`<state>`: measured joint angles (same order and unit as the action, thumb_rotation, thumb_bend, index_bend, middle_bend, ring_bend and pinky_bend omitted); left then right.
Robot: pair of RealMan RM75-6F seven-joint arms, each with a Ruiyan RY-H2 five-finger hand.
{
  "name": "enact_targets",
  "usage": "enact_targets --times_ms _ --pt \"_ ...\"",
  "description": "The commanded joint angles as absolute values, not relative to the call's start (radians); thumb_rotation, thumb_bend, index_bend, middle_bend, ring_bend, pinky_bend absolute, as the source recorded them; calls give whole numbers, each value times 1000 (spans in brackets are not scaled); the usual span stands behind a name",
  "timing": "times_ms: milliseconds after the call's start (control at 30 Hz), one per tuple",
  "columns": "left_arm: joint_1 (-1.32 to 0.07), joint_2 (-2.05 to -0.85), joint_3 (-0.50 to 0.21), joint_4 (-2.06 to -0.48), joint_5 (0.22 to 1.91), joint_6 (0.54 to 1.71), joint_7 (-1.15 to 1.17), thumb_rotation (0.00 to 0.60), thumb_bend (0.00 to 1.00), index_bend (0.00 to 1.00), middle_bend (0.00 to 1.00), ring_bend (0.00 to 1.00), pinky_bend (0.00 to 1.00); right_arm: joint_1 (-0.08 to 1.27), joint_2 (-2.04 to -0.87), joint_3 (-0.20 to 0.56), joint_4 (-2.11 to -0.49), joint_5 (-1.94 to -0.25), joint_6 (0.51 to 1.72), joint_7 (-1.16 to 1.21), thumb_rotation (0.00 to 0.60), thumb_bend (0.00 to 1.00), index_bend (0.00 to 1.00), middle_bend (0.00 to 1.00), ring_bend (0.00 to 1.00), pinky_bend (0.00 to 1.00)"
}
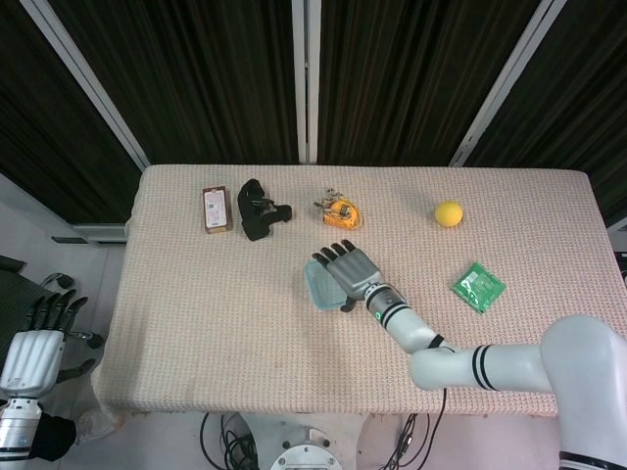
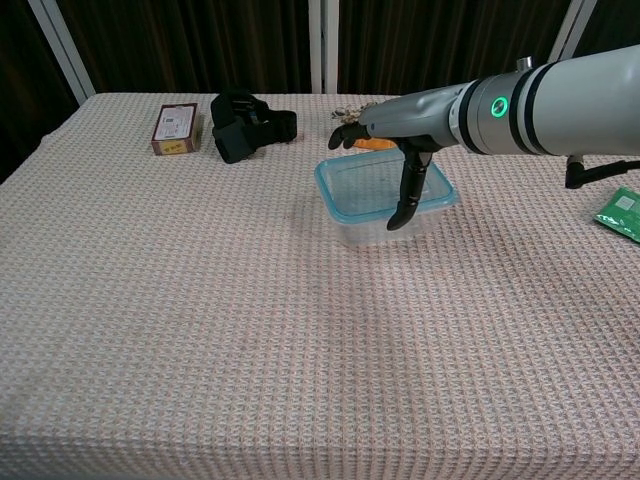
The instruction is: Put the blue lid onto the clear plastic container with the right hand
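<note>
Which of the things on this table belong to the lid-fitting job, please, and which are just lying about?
Part of the job:
- blue-rimmed lid
- clear plastic container, under the lid
- right hand, over the lid

Just lying about:
- small brown box
- black strap bundle
- orange tape measure
- yellow ball
- green packet

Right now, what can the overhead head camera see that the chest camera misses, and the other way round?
Only the head view shows the yellow ball and the left hand hanging off the table's left side, fingers apart. Only the chest view shows the clear container's see-through wall under the blue lid. Both show the right hand over the lid, the brown box, the black strap and the green packet.
</note>
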<state>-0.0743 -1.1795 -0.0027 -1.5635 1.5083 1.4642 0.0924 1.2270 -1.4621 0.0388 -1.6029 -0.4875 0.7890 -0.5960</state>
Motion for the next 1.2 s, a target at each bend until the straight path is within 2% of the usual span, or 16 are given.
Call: enact_targets --times_ms 33,200,400,533,1200 --pt "-74 -1180 -2 -1563 1509 1465 92 600 75 135 30 0 0 1220 -1452 39 -1619 -502 800 -589 600 0 0 21 0 0" --pt "-69 -1179 1 -1561 1509 1470 87 600 75 134 30 0 0 1169 -1384 29 -1713 -599 861 -561 600 0 0 9 0 0" --pt "-62 -1185 3 -1550 1508 1474 72 600 74 134 30 0 0 1044 -1286 -26 -1854 -780 945 -480 600 0 0 145 0 0" --pt "-65 -1189 3 -1544 1510 1470 69 600 75 134 30 0 0 979 -1264 -58 -1866 -868 962 -431 600 0 0 176 0 0" --pt "-61 -1192 6 -1547 1519 1480 71 600 74 134 30 0 0 928 -1327 -44 -1770 -874 892 -452 600 0 0 181 0 0"
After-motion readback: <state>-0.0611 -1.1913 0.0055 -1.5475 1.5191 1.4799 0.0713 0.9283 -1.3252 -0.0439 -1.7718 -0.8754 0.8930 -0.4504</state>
